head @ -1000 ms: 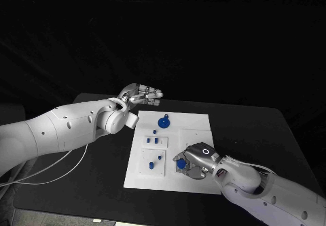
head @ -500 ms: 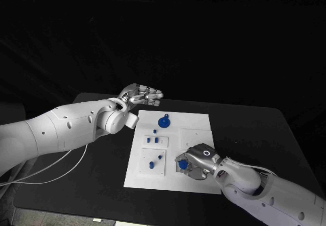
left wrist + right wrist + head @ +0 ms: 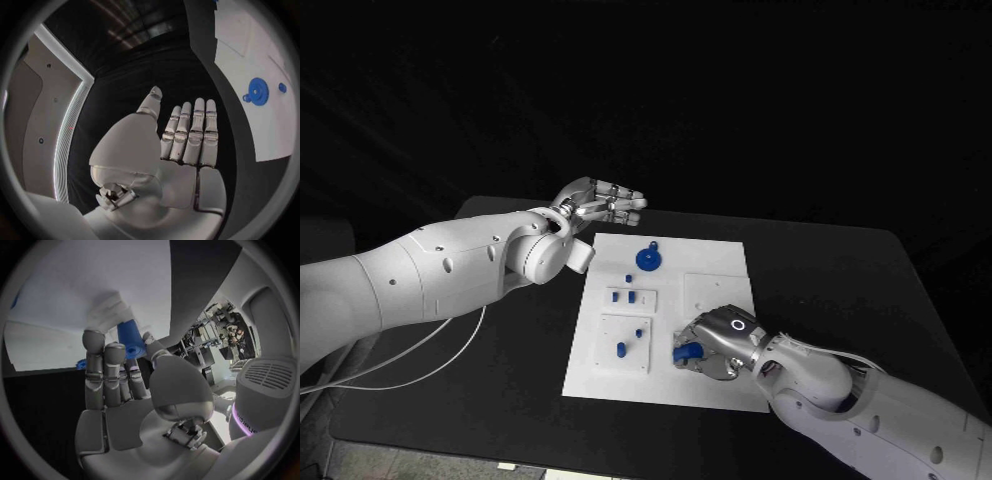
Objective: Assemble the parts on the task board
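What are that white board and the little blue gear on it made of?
The white board looks like matte plastic: flat, even white, no glare, though painted wood is possible. The blue gear looks like moulded or printed plastic: solid, uniform colour with crisp teeth in the left wrist view.

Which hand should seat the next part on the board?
Right. The right hand is over the task board and grips a blue part. The left hand hangs open beyond the board's far corner.
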